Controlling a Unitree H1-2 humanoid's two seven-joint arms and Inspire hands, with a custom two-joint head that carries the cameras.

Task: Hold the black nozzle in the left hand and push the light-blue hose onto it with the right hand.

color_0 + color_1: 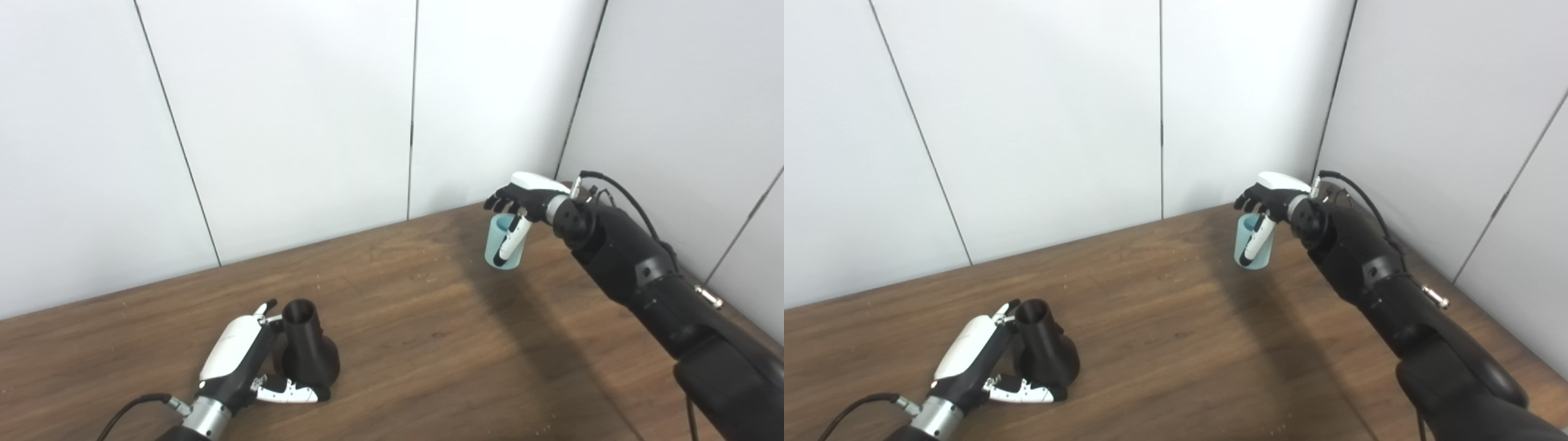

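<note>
Where the left eye view shows the left hand (245, 358) wrapped about the black nozzle (308, 343), the nozzle stands on the table (429, 343) at near left, its open neck tilted up and slightly leftward. Well apart, at far right, the right hand (527, 205) is still closing around the light-blue hose (503, 249) from the right, its bore roughly upright. In the right eye view, the hose (1252, 248) lies up and right of the nozzle (1044, 352); joining them probably requires turning the axes into line.
</note>
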